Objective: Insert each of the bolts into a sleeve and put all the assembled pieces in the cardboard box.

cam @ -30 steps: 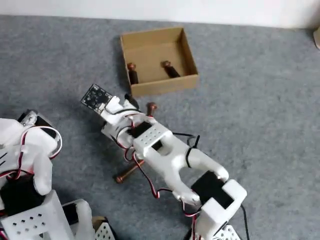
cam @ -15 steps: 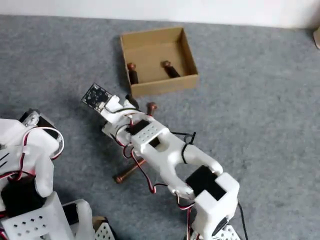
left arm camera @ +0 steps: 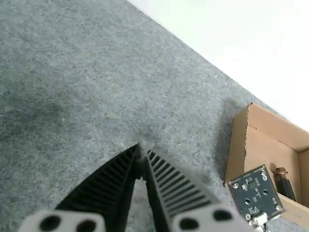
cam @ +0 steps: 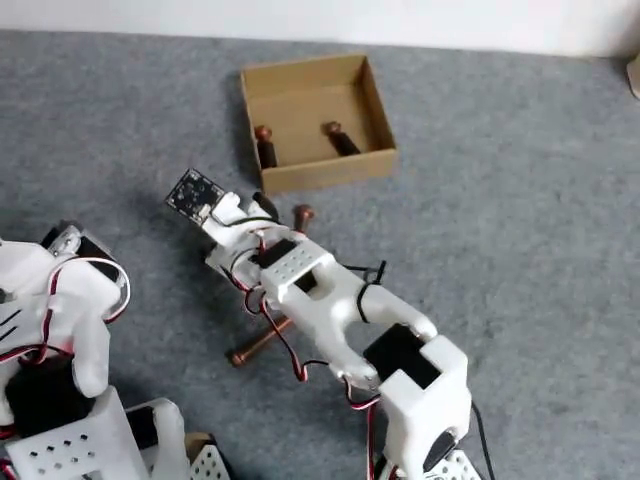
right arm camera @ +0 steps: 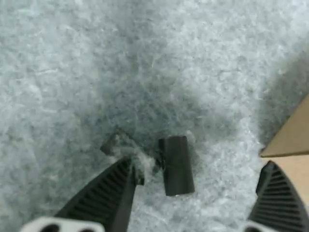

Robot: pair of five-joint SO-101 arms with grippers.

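R arm [cam: 335, 300] is covering one end of a copper bolt [cam: 252, 347]. Cardboard box [right arm camera: 292, 140] is running off the edge in R wrist view; dark bit [right arm camera: 112, 141] beside the sleeve [right arm camera: 176, 165] is blurring, can't ID.

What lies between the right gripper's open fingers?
A black sleeve lies on the carpet inside the right gripper, close to one finger; the right wrist view shows it.

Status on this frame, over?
Left gripper shut, over carpet. Right gripper open above the sleeve. Two bolts loose on carpet; two pieces in box. Nothing blocking.
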